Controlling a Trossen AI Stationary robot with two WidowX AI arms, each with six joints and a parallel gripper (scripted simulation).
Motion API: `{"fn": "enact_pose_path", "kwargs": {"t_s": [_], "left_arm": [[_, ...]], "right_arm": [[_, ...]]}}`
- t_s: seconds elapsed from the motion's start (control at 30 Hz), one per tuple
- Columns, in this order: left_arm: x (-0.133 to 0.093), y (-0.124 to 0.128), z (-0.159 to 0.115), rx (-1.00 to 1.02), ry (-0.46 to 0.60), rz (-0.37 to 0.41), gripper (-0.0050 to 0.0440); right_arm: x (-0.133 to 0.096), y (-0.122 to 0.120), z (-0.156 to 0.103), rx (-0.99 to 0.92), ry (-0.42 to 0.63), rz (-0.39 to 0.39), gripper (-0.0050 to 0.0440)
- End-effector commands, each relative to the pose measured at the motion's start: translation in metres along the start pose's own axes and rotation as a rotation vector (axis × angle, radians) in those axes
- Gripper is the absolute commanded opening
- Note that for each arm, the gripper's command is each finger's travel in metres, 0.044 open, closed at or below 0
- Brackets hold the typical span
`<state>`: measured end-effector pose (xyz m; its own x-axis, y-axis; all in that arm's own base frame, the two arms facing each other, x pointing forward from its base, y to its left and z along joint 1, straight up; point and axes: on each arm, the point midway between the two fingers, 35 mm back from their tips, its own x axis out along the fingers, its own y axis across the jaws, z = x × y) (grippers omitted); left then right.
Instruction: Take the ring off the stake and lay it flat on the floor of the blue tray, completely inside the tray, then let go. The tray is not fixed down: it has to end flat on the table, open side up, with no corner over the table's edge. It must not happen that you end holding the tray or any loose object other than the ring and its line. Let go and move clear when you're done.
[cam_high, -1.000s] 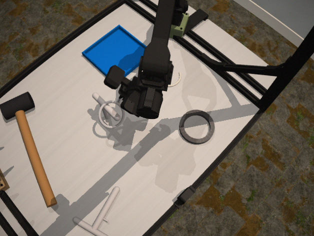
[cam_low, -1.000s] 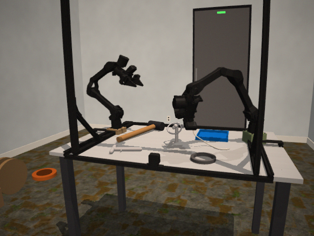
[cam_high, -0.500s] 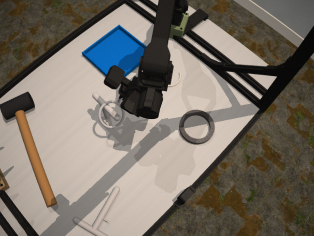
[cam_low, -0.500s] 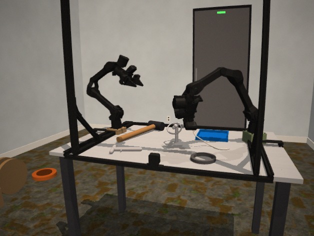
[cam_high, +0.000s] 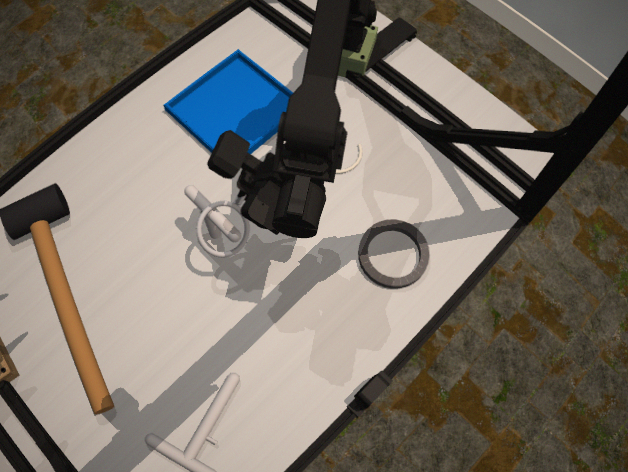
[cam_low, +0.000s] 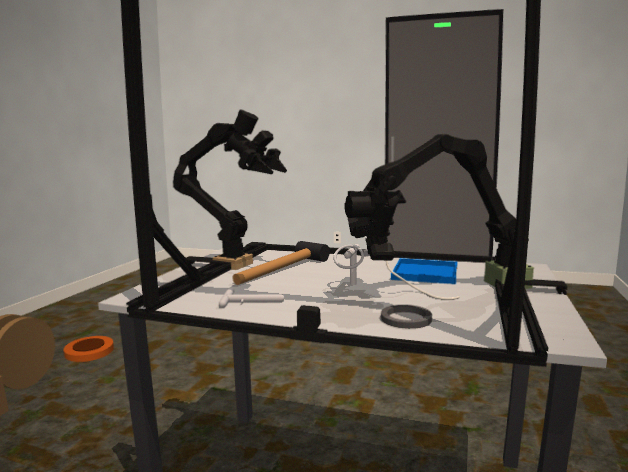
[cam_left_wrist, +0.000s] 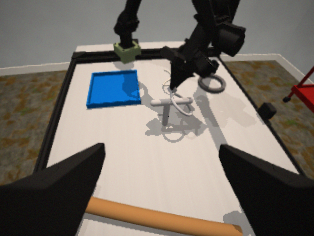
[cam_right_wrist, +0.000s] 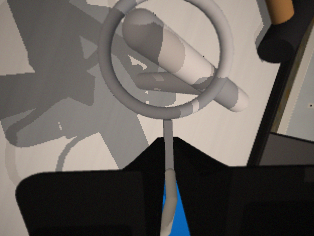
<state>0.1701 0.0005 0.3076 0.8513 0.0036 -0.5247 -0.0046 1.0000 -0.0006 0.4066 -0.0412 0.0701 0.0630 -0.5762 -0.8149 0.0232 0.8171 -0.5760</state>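
Observation:
A light grey ring (cam_high: 200, 230) (cam_low: 334, 257) (cam_right_wrist: 150, 110) hangs around the end of the crossbar of the standing grey stake (cam_high: 202, 201) (cam_low: 353, 274) (cam_left_wrist: 161, 102) (cam_right_wrist: 175, 54). My right gripper (cam_left_wrist: 171, 89) (cam_right_wrist: 167, 143) is shut on the ring's thin stem, beside the crossbar; its fingertips are hidden in the top and exterior views. A pale cord (cam_high: 357, 159) (cam_low: 421, 291) (cam_right_wrist: 171, 192) trails from the stem. The blue tray (cam_high: 203, 96) (cam_low: 426, 268) (cam_left_wrist: 112, 90) lies flat, open side up. My left gripper (cam_low: 278, 171) (cam_left_wrist: 163, 149) is open and empty, high above the table's other end.
A mallet (cam_high: 68, 304) (cam_low: 274, 266) (cam_left_wrist: 160, 215) lies below my left gripper. A dark ring (cam_high: 364, 258) (cam_low: 385, 317) (cam_left_wrist: 201, 82) and a fallen T-shaped grey piece (cam_high: 213, 413) (cam_low: 258, 298) lie on the table. Black frame rails run along the edges.

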Motion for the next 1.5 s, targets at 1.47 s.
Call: {"fn": "enact_pose_path", "kwargs": {"t_s": [1.47], "left_arm": [[0.000, -0.001, 0.000, 0.003, 0.002, -0.004, 0.0400]], "right_arm": [[-0.016, 0.006, 0.006, -0.008, 0.011, 0.014, 0.0000]]}}
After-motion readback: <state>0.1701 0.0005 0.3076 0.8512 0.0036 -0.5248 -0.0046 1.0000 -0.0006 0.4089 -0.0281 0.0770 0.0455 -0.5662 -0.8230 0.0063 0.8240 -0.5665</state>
